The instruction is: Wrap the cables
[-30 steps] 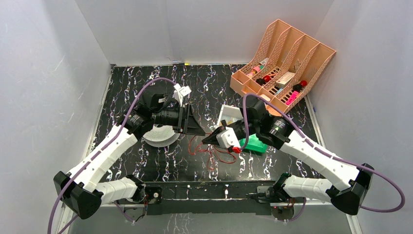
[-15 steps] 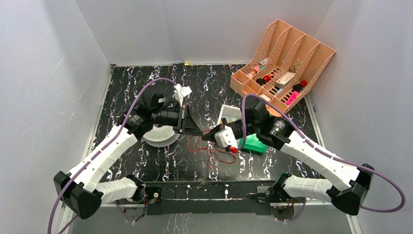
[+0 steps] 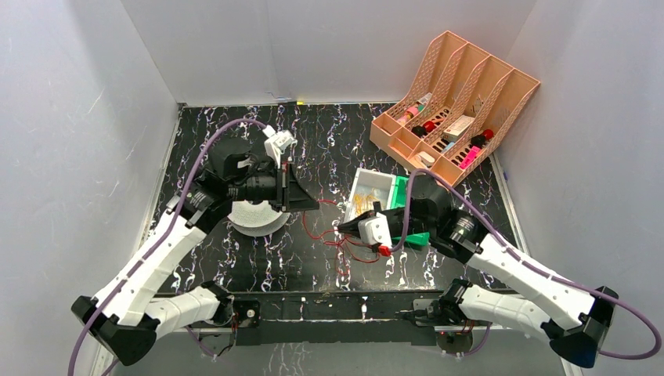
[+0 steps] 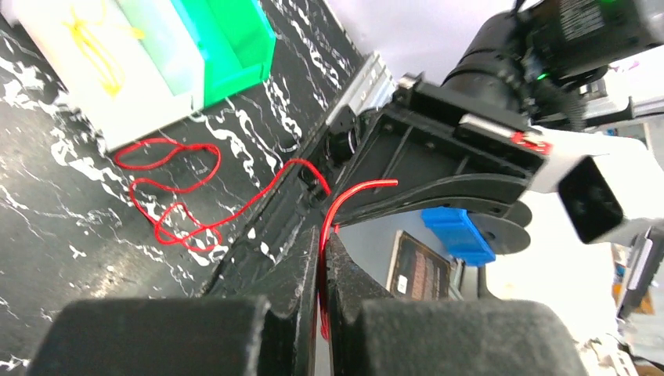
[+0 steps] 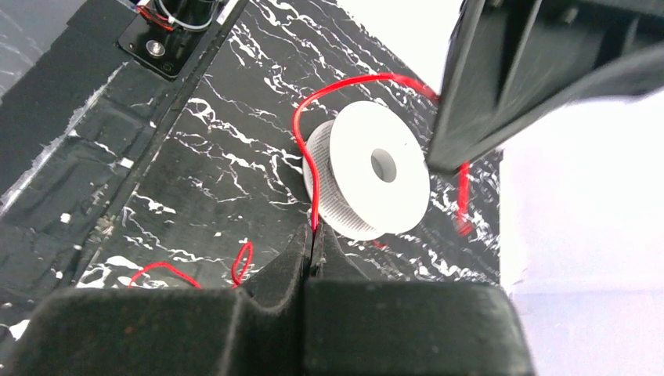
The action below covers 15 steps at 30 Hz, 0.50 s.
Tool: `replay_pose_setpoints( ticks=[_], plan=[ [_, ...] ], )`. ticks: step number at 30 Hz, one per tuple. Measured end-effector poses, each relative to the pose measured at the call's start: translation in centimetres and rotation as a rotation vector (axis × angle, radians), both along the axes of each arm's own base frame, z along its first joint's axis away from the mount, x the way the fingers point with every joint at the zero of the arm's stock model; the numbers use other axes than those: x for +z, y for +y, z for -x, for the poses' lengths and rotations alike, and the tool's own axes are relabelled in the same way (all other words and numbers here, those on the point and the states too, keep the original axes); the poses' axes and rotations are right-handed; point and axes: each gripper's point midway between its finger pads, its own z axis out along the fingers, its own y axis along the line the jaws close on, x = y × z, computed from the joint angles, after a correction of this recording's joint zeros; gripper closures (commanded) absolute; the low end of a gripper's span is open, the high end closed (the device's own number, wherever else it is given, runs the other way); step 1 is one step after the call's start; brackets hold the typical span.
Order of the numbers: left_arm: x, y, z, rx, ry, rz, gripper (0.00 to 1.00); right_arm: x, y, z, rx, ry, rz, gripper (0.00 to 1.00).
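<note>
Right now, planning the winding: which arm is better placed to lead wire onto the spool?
Left: the left gripper, shut on the red wire, sits beside the white spool; the right gripper, also clamping it, is farther off.

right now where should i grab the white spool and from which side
Probably across its rim, from above: the white spool lies flat with its hole facing up. Its near edge is free; the left arm overhangs the far side.

Pinched closed: left tool [image 3: 314, 205], right tool [image 3: 343, 227].
</note>
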Motion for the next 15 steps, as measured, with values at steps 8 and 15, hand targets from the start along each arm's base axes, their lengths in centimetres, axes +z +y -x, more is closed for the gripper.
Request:
replay_pose_setpoints(
  ticks=[8,15],
  plan=[
    [4.2,1.1,-0.5,0.083,-0.198,0.085,1.0,-1.7,-0.7,0.6,-0.097,0.22,-0.043,0.61],
    [6.2,1.3,-0.3,0.09,-0.352,0.193,1.0,0.8,-0.4,-0.1,-0.22,0.448,-0.151,0.49]
  ],
)
